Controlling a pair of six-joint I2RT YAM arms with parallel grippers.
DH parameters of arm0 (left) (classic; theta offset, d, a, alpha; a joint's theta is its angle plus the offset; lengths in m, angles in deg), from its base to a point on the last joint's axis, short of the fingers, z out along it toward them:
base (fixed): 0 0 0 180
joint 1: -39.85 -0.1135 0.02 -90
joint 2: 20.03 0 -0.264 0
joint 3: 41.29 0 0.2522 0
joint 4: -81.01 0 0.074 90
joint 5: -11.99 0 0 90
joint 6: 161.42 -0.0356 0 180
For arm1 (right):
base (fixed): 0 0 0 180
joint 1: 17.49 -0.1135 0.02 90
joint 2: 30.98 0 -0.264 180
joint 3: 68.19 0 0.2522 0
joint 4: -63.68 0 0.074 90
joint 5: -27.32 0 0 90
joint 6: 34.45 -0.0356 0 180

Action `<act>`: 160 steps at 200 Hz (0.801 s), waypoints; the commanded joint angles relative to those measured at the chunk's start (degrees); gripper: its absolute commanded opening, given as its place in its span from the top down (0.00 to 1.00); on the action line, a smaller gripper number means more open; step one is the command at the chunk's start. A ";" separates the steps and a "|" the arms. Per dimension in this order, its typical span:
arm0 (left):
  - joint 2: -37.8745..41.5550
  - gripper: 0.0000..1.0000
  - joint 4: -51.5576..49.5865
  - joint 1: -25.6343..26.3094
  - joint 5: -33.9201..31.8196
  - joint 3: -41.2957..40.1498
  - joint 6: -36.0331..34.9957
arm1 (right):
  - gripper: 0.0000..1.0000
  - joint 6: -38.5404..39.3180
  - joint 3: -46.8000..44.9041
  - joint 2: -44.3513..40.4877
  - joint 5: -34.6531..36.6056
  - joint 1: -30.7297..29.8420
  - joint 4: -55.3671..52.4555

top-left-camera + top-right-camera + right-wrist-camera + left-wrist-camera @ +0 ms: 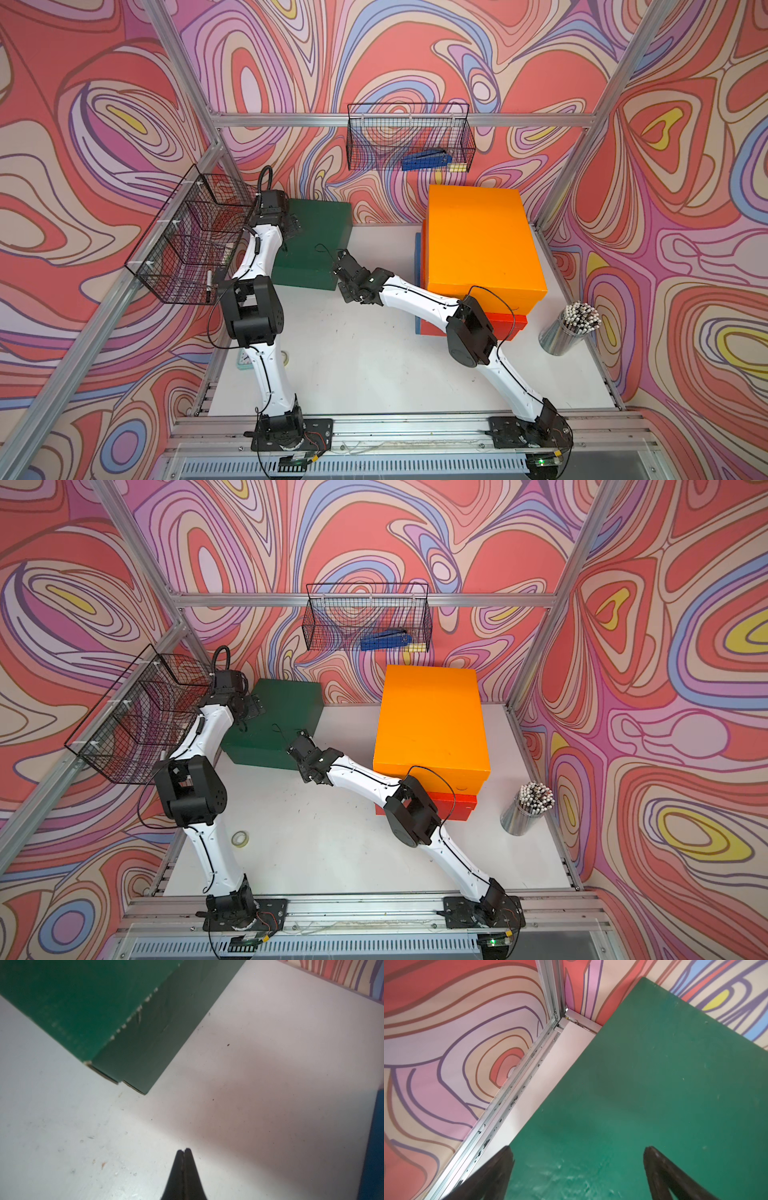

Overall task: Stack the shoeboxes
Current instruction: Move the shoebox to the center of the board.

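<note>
Overhead scene of a white table (374, 353) inside a cell with swirling pink, red and lilac walls.

At the back left of the table, a dark green box (316, 245) (282, 721), lid on, lying flat by itself. All other places given from this box.

Well apart to its right, a stack of three. At the bottom a blue box (428, 328), visible only as a thin edge. On that a red box (505, 324) (461, 808), peeking out at the near end. On top a large orange box (478, 241) (432, 721), lid on, covering most of the two beneath.

Above the left rear part of the green box's lid, the left gripper (293, 226) (251, 706) (578, 1149), fingers (660, 1167) spread fully wide with nothing between them. In the left wrist view, one dark finger over the green lid (654, 1105), its partner at the lid's left edge, beside a bare strip of table (550, 1076). Impossible to tell whether touching the lid.

Just beside the green box's near right corner (72, 1001), the right gripper (344, 259) (301, 739) (184, 1150), fingers pressed tight together, holding nothing, tips above bare table (270, 1084). At the edge of that wrist view, a sliver of the blue box (374, 1136).

Left of the green box, a black wire basket (191, 241) hung on the frame. Behind and to the right of it, on the back wall, a second wire basket (409, 137) with a blue item (428, 160) inside. Far to the right, past the stack, a metal cup of pencils (569, 332). Nearer the front, a roll of tape (240, 838) on the table.
</note>
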 commanded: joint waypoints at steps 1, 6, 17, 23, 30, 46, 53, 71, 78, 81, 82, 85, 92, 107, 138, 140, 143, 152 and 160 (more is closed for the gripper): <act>-3.26 0.00 -2.75 -1.30 -2.56 4.62 -0.98 | 1.00 -0.83 3.04 1.54 -0.72 0.41 -0.26; -4.05 0.00 -3.36 -1.23 -3.02 5.70 -1.12 | 1.00 -0.85 3.40 1.71 -0.78 0.45 -0.27; -5.50 0.00 -4.14 -1.30 -3.58 7.52 -1.47 | 1.00 -0.87 3.82 1.71 -0.89 0.53 -0.34; -6.13 0.00 -4.19 -1.30 -3.92 8.15 -1.70 | 1.00 -0.85 3.82 1.58 -0.90 0.62 -0.26; -6.64 0.00 -4.11 -1.30 -4.62 8.58 -1.74 | 1.00 -0.83 3.83 1.47 -0.92 0.71 -0.20; -7.55 0.00 -3.13 -1.30 -6.50 8.62 -2.31 | 1.00 -0.94 3.66 1.38 -1.11 0.92 -0.09; -8.12 0.00 -2.89 -1.30 -7.05 8.75 -2.90 | 1.00 -1.09 3.53 1.37 -1.33 1.05 -0.04; -9.43 0.00 -2.15 -1.30 -6.26 8.91 -4.46 | 1.00 -1.34 3.35 1.37 -2.03 1.37 0.19; -9.83 0.00 -1.83 -1.30 -5.33 8.89 -4.79 | 1.00 -1.39 3.46 1.42 -2.33 1.42 0.31; -9.93 0.00 -1.77 -1.30 -4.93 8.89 -4.85 | 1.00 -1.41 3.41 1.46 -2.43 1.53 0.35; -9.99 0.00 -1.75 -1.30 -4.81 8.89 -4.87 | 1.00 -1.39 3.36 1.46 -2.46 1.55 0.40; -10.18 0.00 -1.69 -1.33 -4.47 8.89 -4.96 | 1.00 -1.48 3.39 1.48 -2.59 1.64 0.39; -10.40 0.00 -1.59 -1.35 -3.28 8.74 -5.07 | 1.00 -1.62 3.40 1.55 -2.89 1.66 0.45; -10.40 0.00 -0.91 -1.27 -0.64 7.75 -4.74 | 1.00 -1.90 3.40 1.84 -3.74 1.99 0.53; -9.16 0.01 1.06 -1.21 2.52 2.72 -2.20 | 1.00 -2.26 2.83 1.59 -4.36 2.52 0.86; -9.01 0.01 1.25 -1.17 2.82 2.27 -2.07 | 1.00 -2.26 2.79 1.49 -4.41 2.58 0.88; -8.80 0.02 1.51 -1.12 3.33 1.57 -1.82 | 1.00 -2.24 2.71 1.41 -4.46 2.61 0.96; -8.03 0.02 2.42 -0.65 4.16 -0.76 -1.03 | 1.00 -2.26 2.20 0.98 -4.46 2.79 1.25; -7.22 0.02 3.74 0.16 4.41 -2.93 -0.52 | 1.00 -2.30 1.76 0.48 -4.54 2.99 1.48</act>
